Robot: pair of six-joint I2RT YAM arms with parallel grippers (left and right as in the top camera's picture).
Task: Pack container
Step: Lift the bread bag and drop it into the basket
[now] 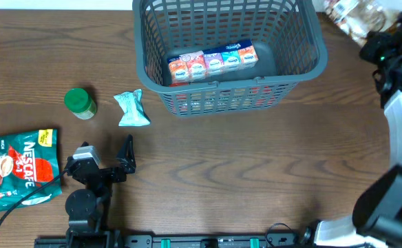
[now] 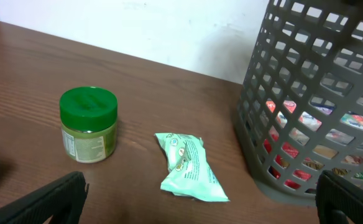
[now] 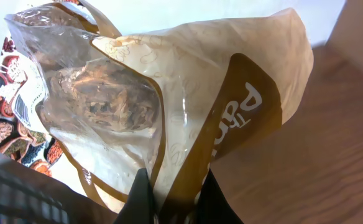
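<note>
PACKING UNDER WAY: The container (image 1: 228,96), a big dark grey lattice basket, sits at top centre of the overhead view. One row of small cartons (image 1: 213,63) lies on its solid floor toward the near wall, and the rest of the floor looks free. The same red and blue cartons show through the slots at the right of the left wrist view.

The basket looks stiff, light for its size and not fragile. Its thick rolled rim is prob. the place to grip if it must be shifted, as the slotted walls would likely flex a bit.

At top right, the right gripper (image 3: 169,200) has its jaws pinched on an edge of a clear-and-tan bakery bag (image 3: 169,106). The bag is soft and crinkly w/ crushable contents, so a gentle drop into the basket seems called for. At lower left, the left gripper (image 1: 106,155) hangs w/ jaws wide apart, holding nothing.

Waiting on the table (image 1: 242,172) are a green-lidded jar (image 2: 88,124) at left, a pale green packet (image 2: 188,168) near the basket's left corner but apart from it, and a Nescafé pouch (image 1: 18,169) at far left.
</note>
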